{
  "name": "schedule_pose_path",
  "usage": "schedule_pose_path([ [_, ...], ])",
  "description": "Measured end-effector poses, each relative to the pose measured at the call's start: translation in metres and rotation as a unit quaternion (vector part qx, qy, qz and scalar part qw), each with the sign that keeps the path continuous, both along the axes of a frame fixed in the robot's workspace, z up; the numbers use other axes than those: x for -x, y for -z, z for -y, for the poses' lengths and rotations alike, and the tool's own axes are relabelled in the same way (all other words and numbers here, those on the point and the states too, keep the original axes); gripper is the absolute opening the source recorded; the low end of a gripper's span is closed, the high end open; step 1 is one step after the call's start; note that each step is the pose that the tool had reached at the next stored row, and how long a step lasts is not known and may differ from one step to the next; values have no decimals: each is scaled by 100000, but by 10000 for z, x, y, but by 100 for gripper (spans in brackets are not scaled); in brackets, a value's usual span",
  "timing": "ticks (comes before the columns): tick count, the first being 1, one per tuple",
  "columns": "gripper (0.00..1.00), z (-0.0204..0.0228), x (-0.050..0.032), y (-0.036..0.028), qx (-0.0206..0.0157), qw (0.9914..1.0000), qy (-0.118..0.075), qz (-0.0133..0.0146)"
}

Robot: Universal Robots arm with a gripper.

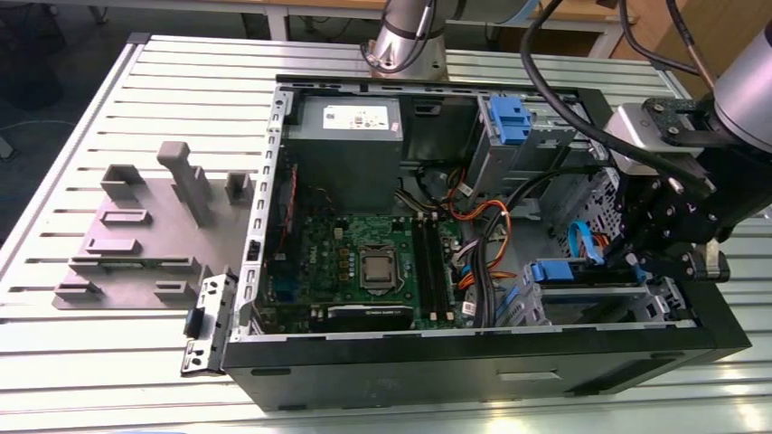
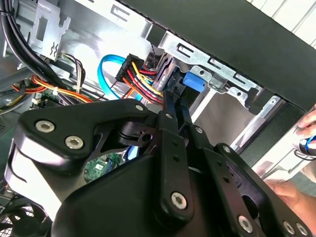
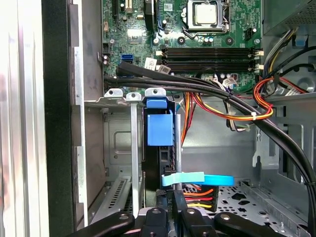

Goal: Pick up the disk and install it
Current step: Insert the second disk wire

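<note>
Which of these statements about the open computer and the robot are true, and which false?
1. The case lies open on a slatted table. True.
2. The gripper hovers over the grey fixtures outside the case. False: it is inside the case, at the drive bay.
3. The disk stands in the bay's metal rails. True.
4. The orange and yellow cables are unplugged and lie on the table. False: they run inside the case.

Little here is actually readable. The white sticker [image 1: 360, 116] on the grey power supply [image 1: 346, 154] carries print, and so does the small white label [image 3: 157, 64] on the motherboard [image 3: 207, 44], but none of it resolves into words.
</note>
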State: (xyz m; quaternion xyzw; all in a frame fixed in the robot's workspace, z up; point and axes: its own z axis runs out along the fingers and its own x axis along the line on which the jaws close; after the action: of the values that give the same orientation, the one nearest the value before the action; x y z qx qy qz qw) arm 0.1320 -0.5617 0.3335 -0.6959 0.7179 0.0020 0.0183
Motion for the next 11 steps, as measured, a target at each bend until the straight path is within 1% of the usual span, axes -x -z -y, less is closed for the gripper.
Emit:
schedule_pose_path([
  [11,17,-1,0,-15,101,100000,0,-3],
])
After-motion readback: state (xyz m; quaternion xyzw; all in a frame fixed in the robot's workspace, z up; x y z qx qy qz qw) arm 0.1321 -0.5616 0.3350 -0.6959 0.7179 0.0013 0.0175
